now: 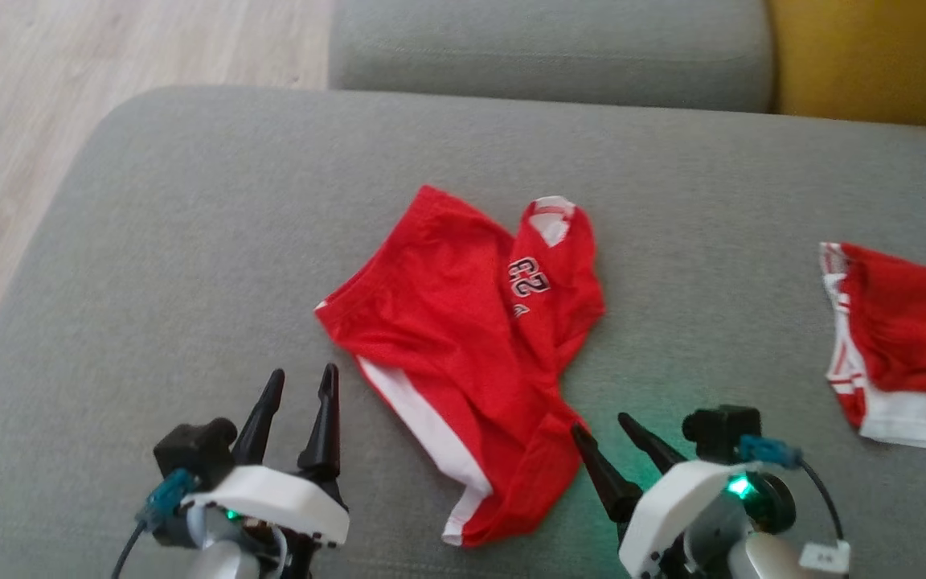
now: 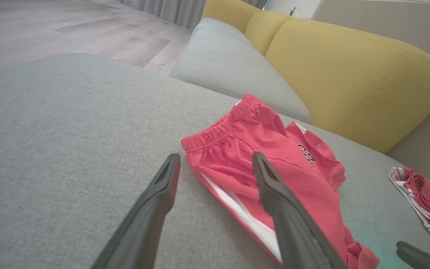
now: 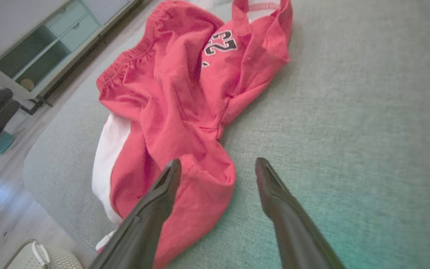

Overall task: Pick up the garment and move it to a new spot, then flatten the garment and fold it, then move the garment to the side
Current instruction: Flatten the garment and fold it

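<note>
Red shorts (image 1: 463, 338) are lying crumpled in the middle of the grey sofa cushion (image 1: 190, 241); left end effector (image 1: 303, 371) is hovering released near the waistband (image 2: 218, 127), right end effector (image 1: 601, 424) is standing released, one finger (image 3: 155, 209) over the leg hem (image 3: 207, 175), grasping nothing. Left wrist view is adding a yellow backrest (image 2: 349, 74) behind the shorts; right wrist view is adding a cabinet (image 3: 50, 41) past the cushion's edge. Bare cushion is lying open on the left toward the floor (image 1: 69, 48), and a second red garment (image 1: 905, 322) is sitting well apart on the right.
</note>
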Available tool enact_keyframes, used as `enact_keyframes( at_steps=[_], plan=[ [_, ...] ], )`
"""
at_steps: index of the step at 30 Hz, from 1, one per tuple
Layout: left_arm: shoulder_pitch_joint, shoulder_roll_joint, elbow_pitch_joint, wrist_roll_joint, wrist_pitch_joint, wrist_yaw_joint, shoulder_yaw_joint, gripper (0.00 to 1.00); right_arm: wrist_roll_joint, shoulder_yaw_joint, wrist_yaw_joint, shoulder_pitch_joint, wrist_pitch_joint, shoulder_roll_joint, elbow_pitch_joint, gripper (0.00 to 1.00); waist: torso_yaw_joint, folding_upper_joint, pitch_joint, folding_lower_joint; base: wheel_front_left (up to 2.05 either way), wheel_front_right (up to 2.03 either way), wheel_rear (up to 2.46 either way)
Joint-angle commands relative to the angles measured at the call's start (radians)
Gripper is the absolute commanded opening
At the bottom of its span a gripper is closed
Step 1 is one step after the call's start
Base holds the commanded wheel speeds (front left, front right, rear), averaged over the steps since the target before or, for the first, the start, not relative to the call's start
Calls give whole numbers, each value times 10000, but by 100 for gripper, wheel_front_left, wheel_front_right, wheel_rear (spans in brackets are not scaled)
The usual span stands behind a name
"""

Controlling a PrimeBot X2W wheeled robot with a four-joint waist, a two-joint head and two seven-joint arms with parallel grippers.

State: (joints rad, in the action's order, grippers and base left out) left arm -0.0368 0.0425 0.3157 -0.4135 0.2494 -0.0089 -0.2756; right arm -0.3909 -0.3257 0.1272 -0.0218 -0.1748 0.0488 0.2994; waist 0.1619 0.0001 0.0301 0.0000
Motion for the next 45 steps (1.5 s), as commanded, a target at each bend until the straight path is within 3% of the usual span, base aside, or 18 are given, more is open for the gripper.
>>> enact_keyframes(
  at_steps=[1,10,11,12,13,23,33,39,40,41,45],
  plan=[
    [-610,77,-262,22,124,-29,296,100,-164,-312,35,-559,-155,125,-115,100,285,-1,222,0,0,0,0],
    [-833,77,-194,-19,124,-46,251,100,-416,-893,35,-1260,-799,478,1072,100,815,-1,494,0,0,0,0],
    [-842,77,-194,-18,124,-48,258,100,-449,-934,35,-1317,-839,496,1170,65,837,-1,509,0,0,0,0],
    [-848,77,-194,-16,124,-49,263,100,-425,-952,35,-1386,-830,538,1260,6,855,-1,522,0,0,0,0],
    [-855,77,-195,-15,124,-47,269,100,-384,-993,35,-1455,-795,591,1328,0,869,-1,534,0,0,0,0],
    [-902,77,-207,-33,124,18,299,100,113,-583,35,-2154,-426,1585,1547,0,705,-1,435,0,0,0,0],
    [-861,77,-260,-67,124,29,280,100,95,-676,35,-3143,-808,3490,1315,0,421,-1,313,0,0,0,0],
    [-908,77,-277,-135,124,42,183,100,20,-788,35,-3933,-824,3856,2031,1,367,-1,351,0,0,0,0],
    [-918,77,-285,-148,124,49,169,100,49,-779,35,-4088,-769,3856,2250,64,357,-1,370,0,0,0,0],
    [-929,77,-292,-159,124,57,155,100,126,-742,35,-4231,-714,3853,2505,100,350,-1,390,0,0,0,0],
    [-949,77,-306,-200,124,93,130,100,387,-483,35,-4623,-265,3623,3304,100,283,-1,427,0,0,0,0]
  ],
)
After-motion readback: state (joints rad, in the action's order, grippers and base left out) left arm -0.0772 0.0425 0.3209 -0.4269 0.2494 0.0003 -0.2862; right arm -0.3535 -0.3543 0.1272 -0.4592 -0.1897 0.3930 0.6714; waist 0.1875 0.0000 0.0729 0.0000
